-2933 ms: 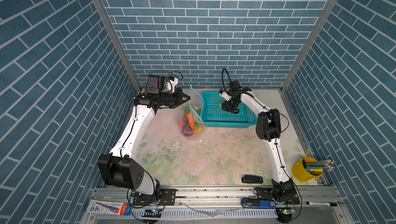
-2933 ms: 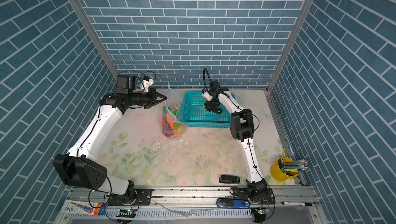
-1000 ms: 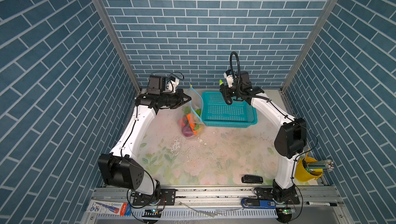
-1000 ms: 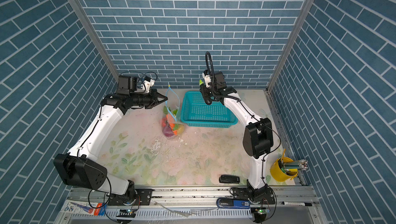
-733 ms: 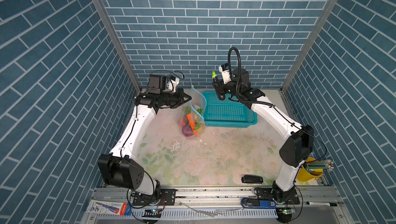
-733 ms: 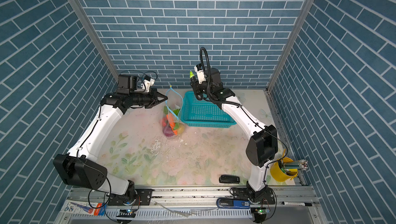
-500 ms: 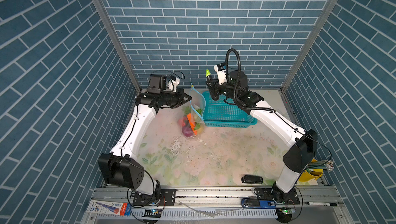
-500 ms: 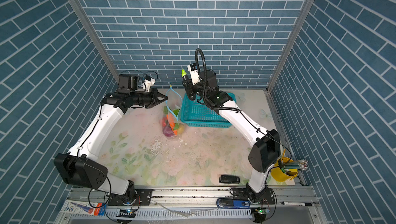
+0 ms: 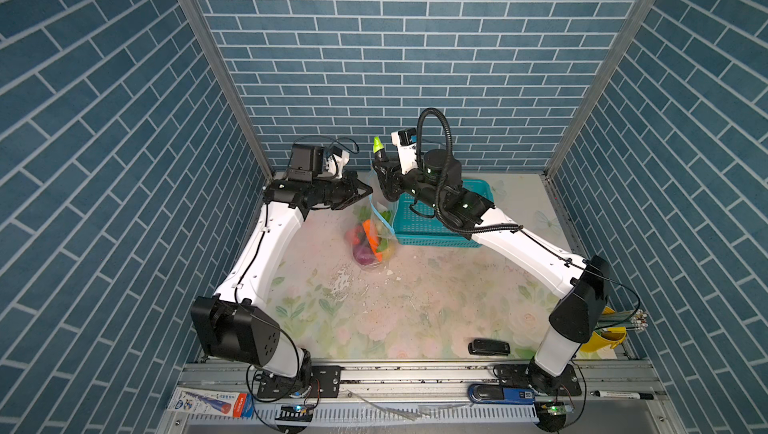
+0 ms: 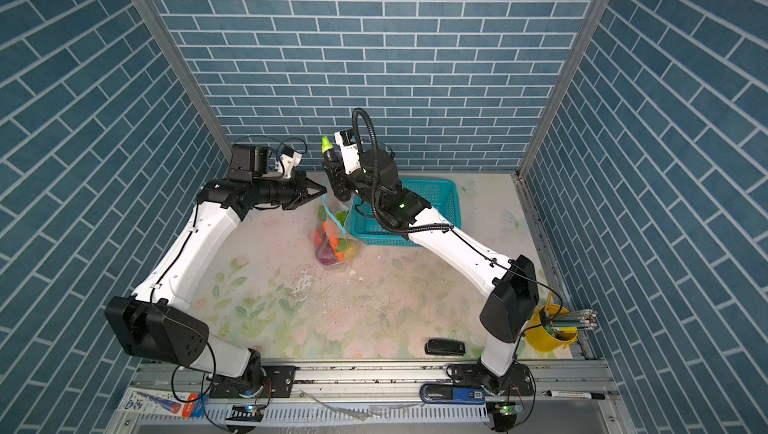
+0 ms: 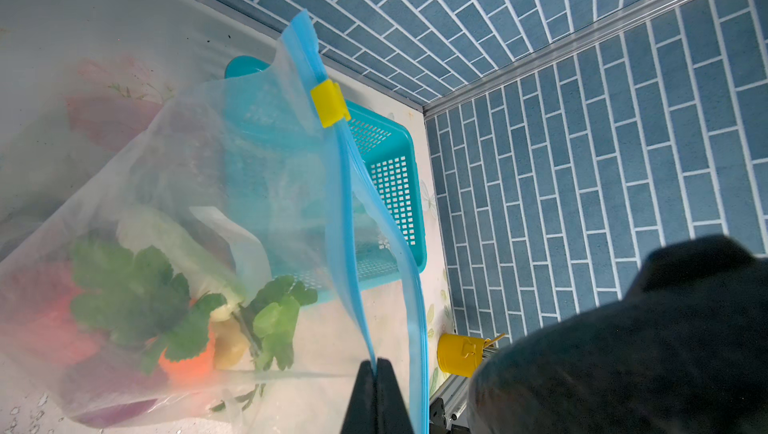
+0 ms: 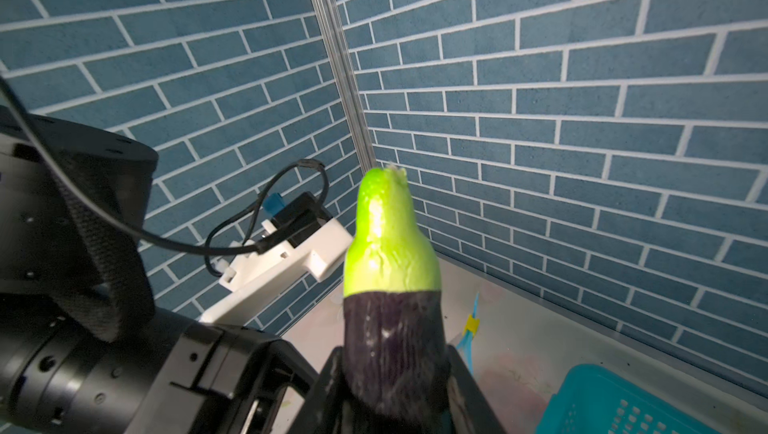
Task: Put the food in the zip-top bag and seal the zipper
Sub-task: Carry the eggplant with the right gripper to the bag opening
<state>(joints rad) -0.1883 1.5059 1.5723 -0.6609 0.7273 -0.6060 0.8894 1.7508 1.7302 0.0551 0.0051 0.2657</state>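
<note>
The zip-top bag hangs open beside the teal basket, its bottom on the table. In it lie several pieces of food, among them an orange carrot, a purple onion, leafy greens and a white piece. My left gripper is shut on one lip of the light blue zipper. The yellow slider sits at the zipper's far end. My right gripper is shut on a dark eggplant. The eggplant's green tip points up, just above the bag's mouth.
The teal perforated basket stands right of the bag, by the back wall. A yellow cup of pencils is at the right front edge and a black object near the front rail. Brick walls close in three sides.
My right arm has lifted the eggplant out of the basket and swung it left, up over the bag's mouth. The left gripper has kept its hold on the bag's edge.
</note>
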